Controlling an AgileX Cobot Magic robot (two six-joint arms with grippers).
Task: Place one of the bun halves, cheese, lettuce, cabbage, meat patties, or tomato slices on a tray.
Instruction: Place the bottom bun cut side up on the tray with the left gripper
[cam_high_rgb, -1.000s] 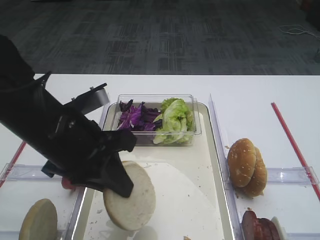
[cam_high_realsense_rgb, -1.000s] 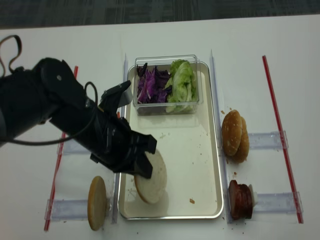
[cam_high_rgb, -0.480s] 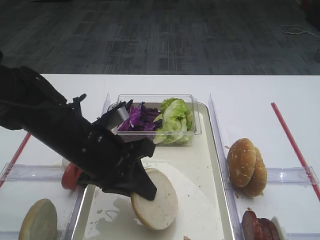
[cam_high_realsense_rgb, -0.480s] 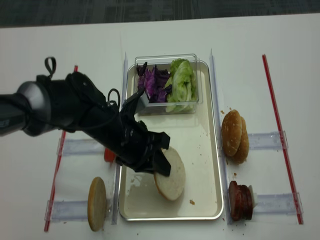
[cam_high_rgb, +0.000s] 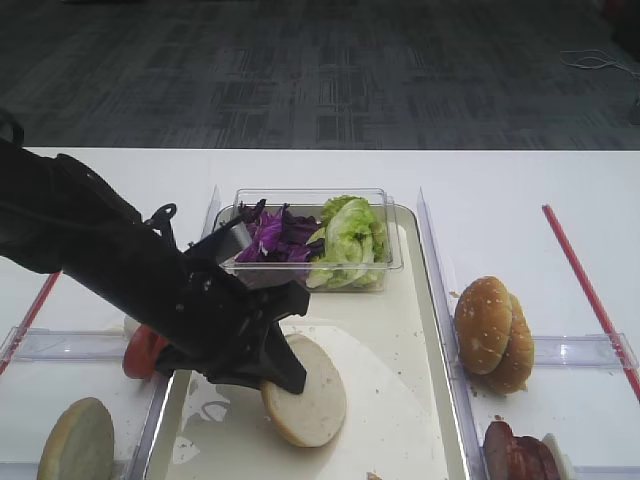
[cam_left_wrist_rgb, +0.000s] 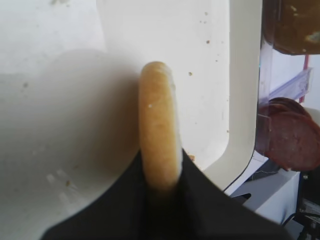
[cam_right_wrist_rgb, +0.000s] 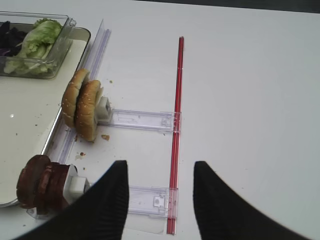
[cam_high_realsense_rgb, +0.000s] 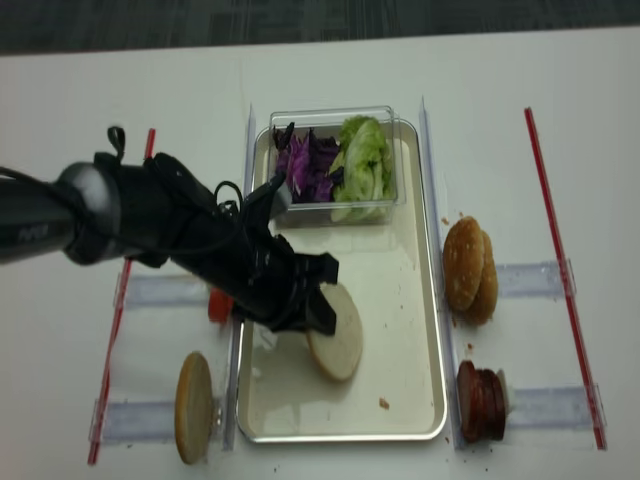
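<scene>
Your left gripper (cam_left_wrist_rgb: 161, 192) has its jaws clenched on the bun half (cam_high_rgb: 305, 391), a smooth golden disc with a pale flat face, held tilted on edge over the shiny metal tray (cam_high_rgb: 432, 330). Only lowering and letting go remains. Your right gripper (cam_right_wrist_rgb: 159, 197) waits with jaws apart over the tabletop.

Bare tray (cam_high_rgb: 400, 340) floor lies open to the right of the left gripper (cam_high_rgb: 285, 372). Ahead of it, a clear tub (cam_high_rgb: 310, 240) blocks the tray's far end.

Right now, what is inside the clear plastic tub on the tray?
The clear plastic tub holds purple cabbage on the left and green lettuce on the right. Its floor beneath them is covered.
</scene>
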